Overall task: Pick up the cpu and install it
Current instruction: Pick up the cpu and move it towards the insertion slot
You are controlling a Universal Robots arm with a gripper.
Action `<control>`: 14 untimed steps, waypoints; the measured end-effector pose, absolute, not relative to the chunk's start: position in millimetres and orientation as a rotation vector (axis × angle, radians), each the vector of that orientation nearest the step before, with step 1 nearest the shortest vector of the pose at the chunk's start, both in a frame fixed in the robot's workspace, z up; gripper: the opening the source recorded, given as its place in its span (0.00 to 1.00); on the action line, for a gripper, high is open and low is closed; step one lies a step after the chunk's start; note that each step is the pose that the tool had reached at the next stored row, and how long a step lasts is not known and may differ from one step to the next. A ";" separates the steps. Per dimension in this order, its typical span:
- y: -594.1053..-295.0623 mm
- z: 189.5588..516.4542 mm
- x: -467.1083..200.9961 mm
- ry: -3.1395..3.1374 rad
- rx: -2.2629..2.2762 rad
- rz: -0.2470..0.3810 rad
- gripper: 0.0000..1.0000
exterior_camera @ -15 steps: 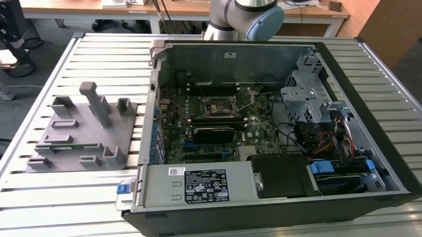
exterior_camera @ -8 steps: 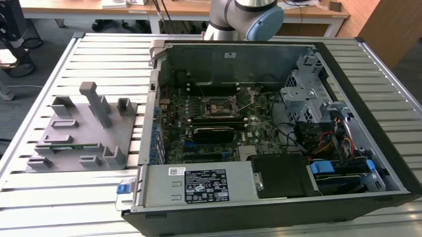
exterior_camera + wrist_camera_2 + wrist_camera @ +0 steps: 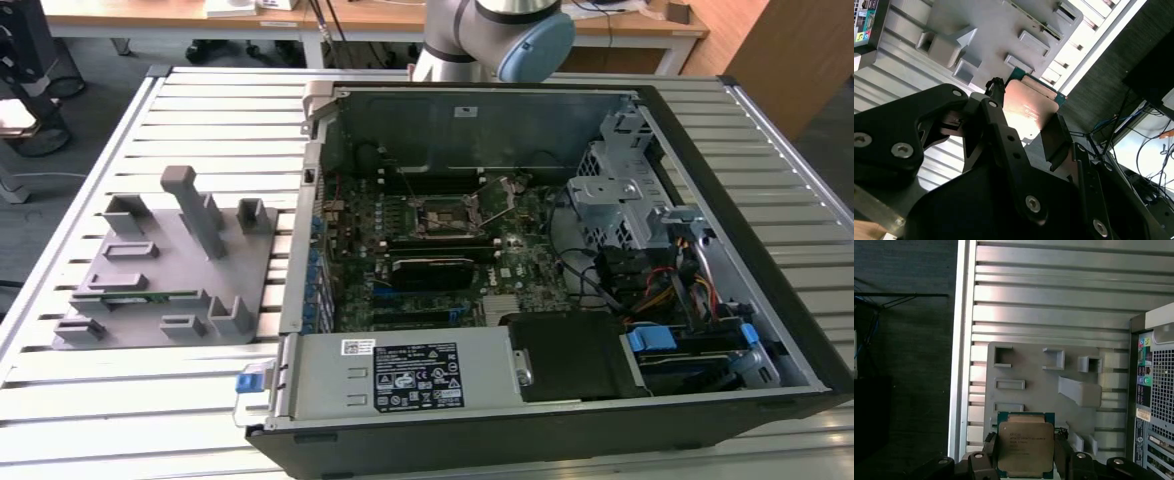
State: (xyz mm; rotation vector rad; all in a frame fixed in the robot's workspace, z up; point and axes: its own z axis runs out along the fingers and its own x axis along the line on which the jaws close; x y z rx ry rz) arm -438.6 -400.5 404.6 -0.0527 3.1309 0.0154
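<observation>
Gripper (image 3: 1026, 460) clamped on opposite edges of cpu (image 3: 1025, 442); chip carried metal top toward first wrist view, over grey holder tray (image 3: 1029, 367) on slatted table (image 3: 1054, 305). Judged light, stiff, smooth-topped, with delicate underside: side edges are the safe hold, gentle squeeze.

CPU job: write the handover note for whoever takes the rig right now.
Gripper: shut on the cpu, clamped by its edges in both wrist views.
Position: cpu held over the grey fixture tray on the slatted table, beside the open computer case.
Done: pick-up.
Left: install; the cpu is not yet in the motherboard socket.
</observation>
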 end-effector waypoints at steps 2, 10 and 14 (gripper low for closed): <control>-400.5 404.5 -437.1 3.132 -0.052 0.016 0.54; -400.5 404.5 -417.8 3.143 -0.053 0.016 0.54; -400.7 404.4 -409.2 3.146 -0.053 0.016 0.54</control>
